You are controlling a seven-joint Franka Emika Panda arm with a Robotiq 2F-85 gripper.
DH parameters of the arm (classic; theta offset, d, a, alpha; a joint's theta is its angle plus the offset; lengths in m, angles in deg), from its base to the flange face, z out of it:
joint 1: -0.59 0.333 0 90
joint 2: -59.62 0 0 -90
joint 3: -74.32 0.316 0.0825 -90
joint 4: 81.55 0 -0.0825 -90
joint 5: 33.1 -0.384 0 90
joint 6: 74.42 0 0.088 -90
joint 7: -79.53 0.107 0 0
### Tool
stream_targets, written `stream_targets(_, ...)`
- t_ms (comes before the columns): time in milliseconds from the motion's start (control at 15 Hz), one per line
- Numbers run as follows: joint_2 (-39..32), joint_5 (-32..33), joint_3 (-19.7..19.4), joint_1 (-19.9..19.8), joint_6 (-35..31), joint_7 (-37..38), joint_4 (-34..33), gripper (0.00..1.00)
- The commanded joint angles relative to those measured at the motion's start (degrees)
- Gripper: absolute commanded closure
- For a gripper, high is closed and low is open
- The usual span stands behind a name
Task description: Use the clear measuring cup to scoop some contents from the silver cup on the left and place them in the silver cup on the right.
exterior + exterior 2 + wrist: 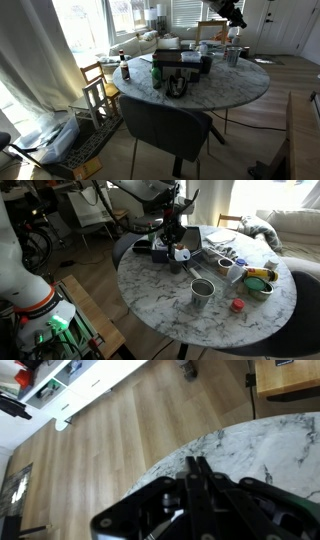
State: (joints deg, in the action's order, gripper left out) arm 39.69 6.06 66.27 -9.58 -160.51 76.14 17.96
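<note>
A round marble counter (150, 305) is seen in a living room with a wooden floor (110, 440). Nearest in an exterior view, a red cap (237, 305) is laid close to a silver cup (202, 290), which is stood upright and open; its contents cannot be made out. Just behind, a bowl (262, 286) is topped with something green. The clear bottle (235, 272) is stood beside it, too blurred for its contents to be told. Farther back, the jaws are hung from the arm (150, 192) above a black box (160, 248), well apart from the clear bottle. In the wrist view the jaws are seen pressed together, with something white held between them.
</note>
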Motion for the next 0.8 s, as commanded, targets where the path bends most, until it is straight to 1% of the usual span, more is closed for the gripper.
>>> stream_targets(0, 3.96, -6.03, -1.42, -4.82, -6.51, -6.71, 4.24, 0.99)
stream_targets(333, 2.65, -15.3, -4.38, -9.93, -10.97, -16.83, 2.98, 0.99)
stream_targets(733, 0.01, -26.28, -5.14, -13.91, -15.67, -25.14, 0.09, 0.99)
